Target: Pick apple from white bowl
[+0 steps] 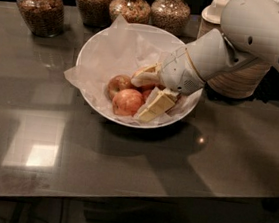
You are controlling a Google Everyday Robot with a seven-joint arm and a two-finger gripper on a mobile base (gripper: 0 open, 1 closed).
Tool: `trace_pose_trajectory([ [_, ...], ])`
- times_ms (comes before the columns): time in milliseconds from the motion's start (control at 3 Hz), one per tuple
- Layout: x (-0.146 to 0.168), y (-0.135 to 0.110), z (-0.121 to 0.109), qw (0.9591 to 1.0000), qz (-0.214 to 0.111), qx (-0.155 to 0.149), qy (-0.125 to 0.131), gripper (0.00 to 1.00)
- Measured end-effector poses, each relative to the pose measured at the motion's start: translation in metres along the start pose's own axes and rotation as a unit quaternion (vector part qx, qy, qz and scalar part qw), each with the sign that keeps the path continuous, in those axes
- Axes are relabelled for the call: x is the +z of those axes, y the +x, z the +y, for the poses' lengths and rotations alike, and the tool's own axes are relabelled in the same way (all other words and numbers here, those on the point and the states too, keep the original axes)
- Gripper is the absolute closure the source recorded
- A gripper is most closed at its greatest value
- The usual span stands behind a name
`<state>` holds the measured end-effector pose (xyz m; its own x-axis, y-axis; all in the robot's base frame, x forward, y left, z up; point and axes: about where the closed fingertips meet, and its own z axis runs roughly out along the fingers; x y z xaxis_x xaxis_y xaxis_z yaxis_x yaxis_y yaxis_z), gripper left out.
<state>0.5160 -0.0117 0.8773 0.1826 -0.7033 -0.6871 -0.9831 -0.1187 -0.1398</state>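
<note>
Camera view: we note the gripper [140,99] down inside the white bowl [99,48], jaws wide and holding nothing. The apple [125,103] lies at the fingertips, partly between them, with a smaller apple [117,84] just beyond. The near rim sits close beneath the lower finger. Jars [40,9] stand well behind and a beige container [238,82] beside the wrist. The grey table [122,177] lies in front.
</note>
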Motion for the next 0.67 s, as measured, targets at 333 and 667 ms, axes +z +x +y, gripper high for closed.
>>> trace_pose_trajectory([
  [333,-0.0011,-0.0011,0.0000,1.0000,0.000,0.000,0.000,0.22],
  [667,-0.0009,-0.0022,-0.0078,1.0000,-0.002,0.004,0.001,0.26],
])
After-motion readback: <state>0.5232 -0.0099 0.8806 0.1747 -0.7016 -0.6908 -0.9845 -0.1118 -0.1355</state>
